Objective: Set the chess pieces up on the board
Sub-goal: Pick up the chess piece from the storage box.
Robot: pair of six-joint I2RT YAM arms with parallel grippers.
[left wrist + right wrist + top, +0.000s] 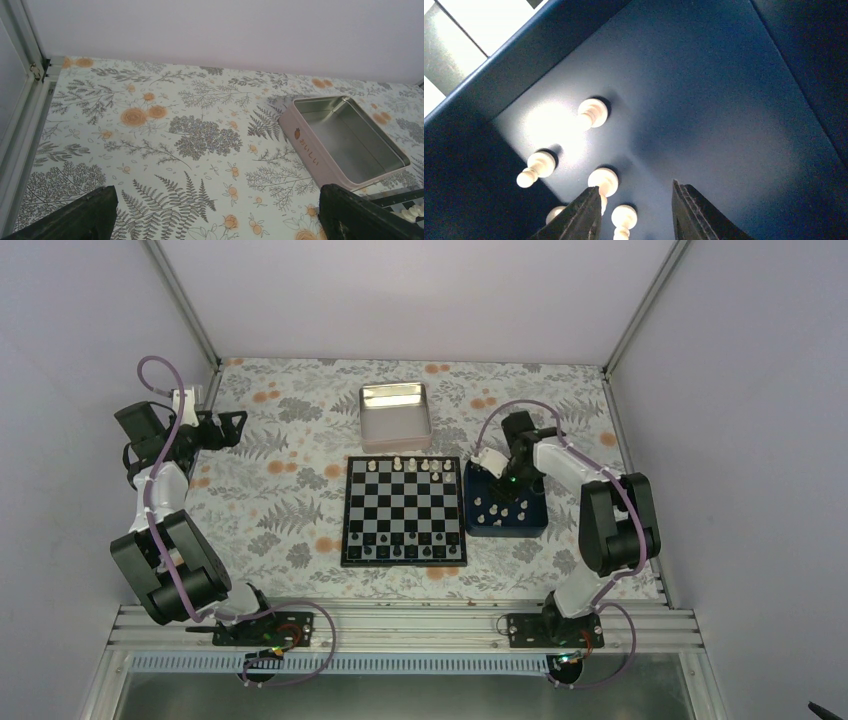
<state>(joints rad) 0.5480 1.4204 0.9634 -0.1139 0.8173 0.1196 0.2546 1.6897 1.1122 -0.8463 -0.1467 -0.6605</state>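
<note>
The board (404, 510) lies flat mid-table, with several white chess pieces (415, 465) along its far row and small dark pieces (400, 552) along its near row. More white chess pieces (497, 508) stand in a dark blue tray (535, 525) right of the board. My right gripper (507, 480) hangs low inside this tray. In the right wrist view it (634, 186) is open over the tray floor (704, 100). One white piece (624, 217) stands untouched between its fingers, and another (604, 181) sits by the left fingertip. My left gripper (235, 425) is open and empty at the far left.
A silver tin (394, 415) stands behind the board; the left wrist view shows it (345, 140) empty, right of my left gripper (216, 192). A board corner (400, 200) shows below the tin. Frame posts and walls bound the floral table.
</note>
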